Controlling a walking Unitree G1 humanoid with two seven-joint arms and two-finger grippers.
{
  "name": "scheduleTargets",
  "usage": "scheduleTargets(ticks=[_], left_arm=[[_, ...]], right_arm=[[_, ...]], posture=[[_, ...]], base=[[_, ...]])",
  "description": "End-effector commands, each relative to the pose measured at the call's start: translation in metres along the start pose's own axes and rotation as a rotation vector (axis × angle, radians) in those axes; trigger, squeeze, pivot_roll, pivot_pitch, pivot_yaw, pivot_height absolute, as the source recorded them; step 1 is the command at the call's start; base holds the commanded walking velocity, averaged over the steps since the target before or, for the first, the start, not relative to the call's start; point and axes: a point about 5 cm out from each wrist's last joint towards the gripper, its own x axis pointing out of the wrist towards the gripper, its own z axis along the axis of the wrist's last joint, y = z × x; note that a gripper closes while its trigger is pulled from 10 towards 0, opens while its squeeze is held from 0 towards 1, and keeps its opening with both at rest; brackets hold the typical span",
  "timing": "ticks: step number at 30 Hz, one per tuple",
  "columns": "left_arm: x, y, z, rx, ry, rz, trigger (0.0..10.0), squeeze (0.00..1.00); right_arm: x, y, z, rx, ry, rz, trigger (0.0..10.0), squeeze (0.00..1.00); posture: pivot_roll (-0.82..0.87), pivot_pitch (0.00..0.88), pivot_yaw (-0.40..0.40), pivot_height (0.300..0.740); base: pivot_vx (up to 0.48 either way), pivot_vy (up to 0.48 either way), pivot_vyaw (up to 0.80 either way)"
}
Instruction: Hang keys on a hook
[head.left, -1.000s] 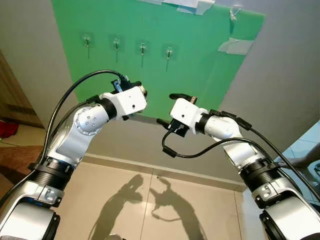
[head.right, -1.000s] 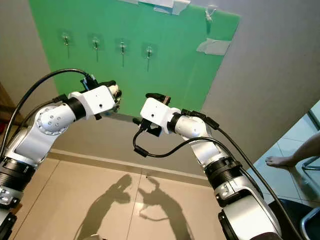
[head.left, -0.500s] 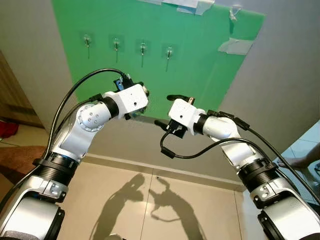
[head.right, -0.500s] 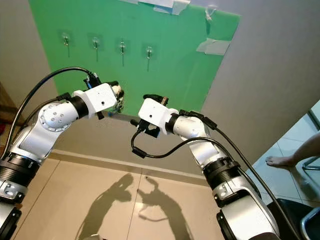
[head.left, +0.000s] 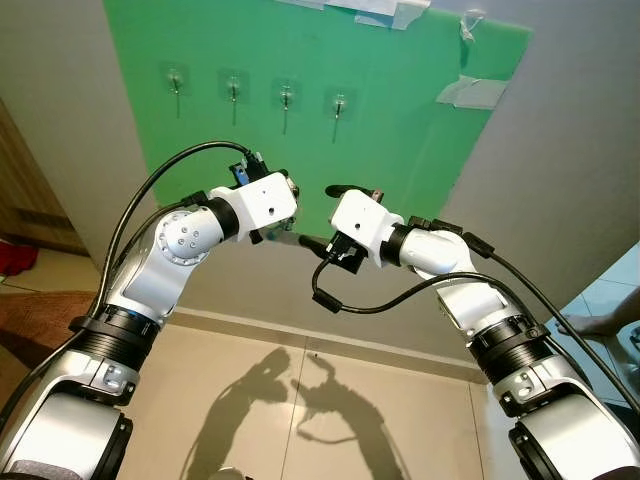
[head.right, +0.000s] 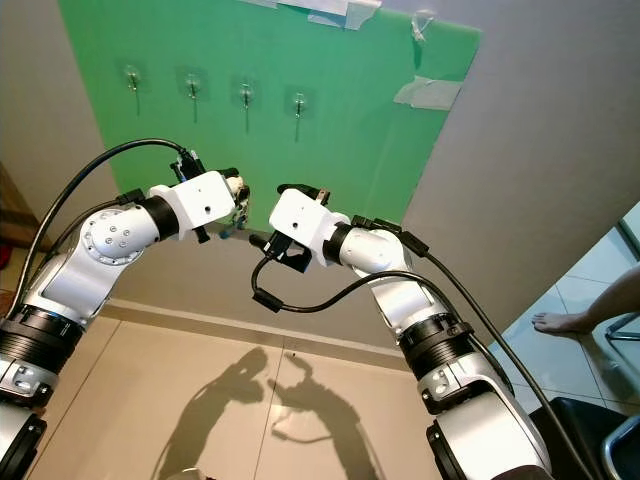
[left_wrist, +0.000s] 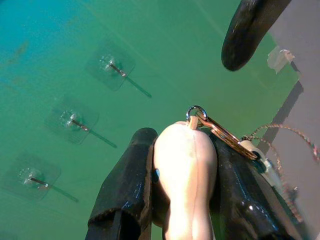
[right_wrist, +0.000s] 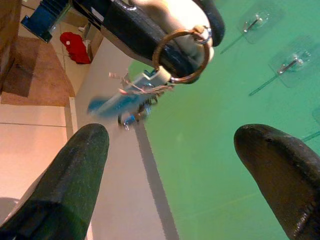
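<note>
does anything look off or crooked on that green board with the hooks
Yes. The pieces of pale tape on the green board sit crooked and wrinkled near its upper right edge. The four clear adhesive hooks line up evenly.

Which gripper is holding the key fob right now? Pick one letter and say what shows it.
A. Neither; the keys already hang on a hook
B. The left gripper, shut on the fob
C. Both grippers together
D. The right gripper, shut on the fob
B: in the left wrist view the left gripper is shut on the pale key fob, ring and keys dangling, while the right gripper is open, its fingers spread apart and facing the key ring.
</note>
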Motion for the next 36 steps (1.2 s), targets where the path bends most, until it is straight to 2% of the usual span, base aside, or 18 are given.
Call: scheduleTargets(ticks=[1, 6, 12, 36], left_arm=[[0.004, 0.006, 0.009, 0.014, -0.034, 0.0, 0.0, 0.0], [0.004, 0.006, 0.009, 0.012, -0.034, -0.001, 0.0, 0.0], [0.004, 0.007, 0.009, 0.009, -0.037, 0.003, 0.0, 0.0], [0.004, 0.014, 0.016, 0.002, -0.071, 0.035, 0.0, 0.0]], right_arm=[[0.0, -0.009, 0.011, -0.005, -0.034, -0.014, 10.0, 0.0], [0.001, -0.008, 0.015, 0.023, -0.052, -0.007, 10.0, 0.0], [0.002, -0.006, 0.018, 0.128, -0.079, 0.006, 10.0, 0.0], [0.004, 0.004, 0.007, 0.262, -0.038, 0.04, 10.0, 0.0]], posture=[[0.02, 0.047, -0.052, 0.74], [0.02, 0.05, -0.051, 0.74], [0.02, 0.053, -0.049, 0.74], [0.03, 0.058, -0.047, 0.74]], base=[[0.0, 0.0, 0.0], [0.0, 0.0, 0.0], [0.0, 0.0, 0.0], [0.0, 0.0, 0.0]])
